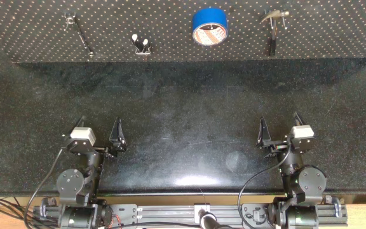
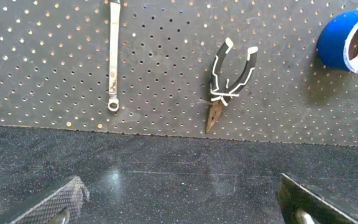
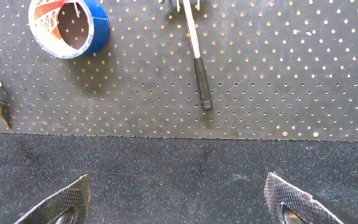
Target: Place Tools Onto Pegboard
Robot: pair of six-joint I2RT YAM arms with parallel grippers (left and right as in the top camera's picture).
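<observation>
Tape roll (image 1: pixel 210 14) label print unreadable.

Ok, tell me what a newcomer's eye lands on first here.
The blue tape roll stands out brightly on the dark pegboard. The pliers and wrench hang on the left arm's side of it, and the hammer on the right arm's side. Below, the left gripper and right gripper sit open over the black table, holding nothing.

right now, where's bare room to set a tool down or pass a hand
The worktop is bare from the pegboard to the left end effector and right end effector. On the board, room lies right of the hammer and left of the wrench; pliers and tape crowd the middle.
</observation>
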